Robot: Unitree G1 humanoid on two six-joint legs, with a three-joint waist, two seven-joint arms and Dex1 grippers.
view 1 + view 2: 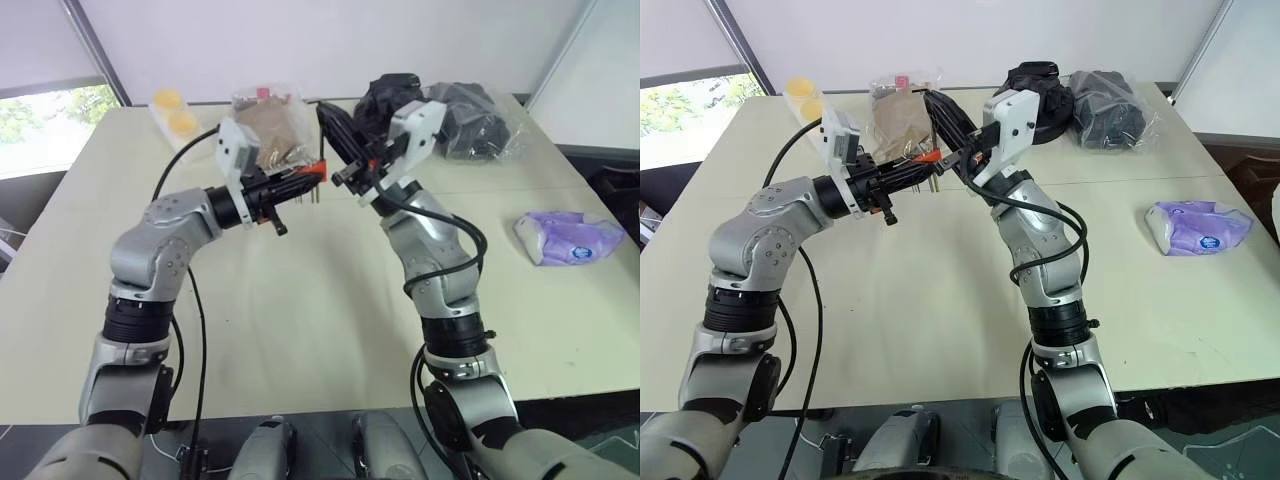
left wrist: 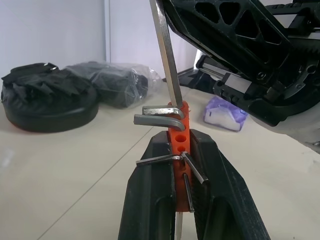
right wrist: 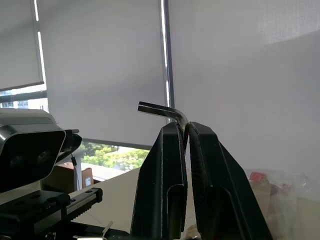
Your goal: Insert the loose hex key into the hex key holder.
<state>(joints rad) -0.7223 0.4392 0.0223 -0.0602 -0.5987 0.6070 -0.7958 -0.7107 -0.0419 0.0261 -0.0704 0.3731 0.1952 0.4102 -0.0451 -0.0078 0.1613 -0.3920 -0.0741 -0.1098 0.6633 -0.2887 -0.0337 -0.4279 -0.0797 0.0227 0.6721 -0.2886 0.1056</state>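
The red-orange hex key holder (image 2: 179, 142), with short grey keys sticking out of it, is clamped between the fingers of my left gripper (image 2: 178, 136), which is shut on it above the table. My right gripper (image 3: 185, 126) is shut on the loose hex key (image 3: 158, 109), whose bent end pokes out past the fingertips. In the left wrist view the key's long shaft (image 2: 167, 60) runs down to the holder's top end. I cannot tell whether its tip sits in a hole. From the head, the holder (image 1: 317, 171) and the right gripper (image 1: 328, 110) meet mid-air over the table's far half.
A purple plastic packet (image 1: 566, 238) lies at the table's right. Black items in clear bags (image 1: 472, 118) and a black round bundle (image 1: 390, 95) sit at the back. A bag with brown contents (image 1: 272, 122) and yellow cups (image 1: 172, 108) stand at the back left.
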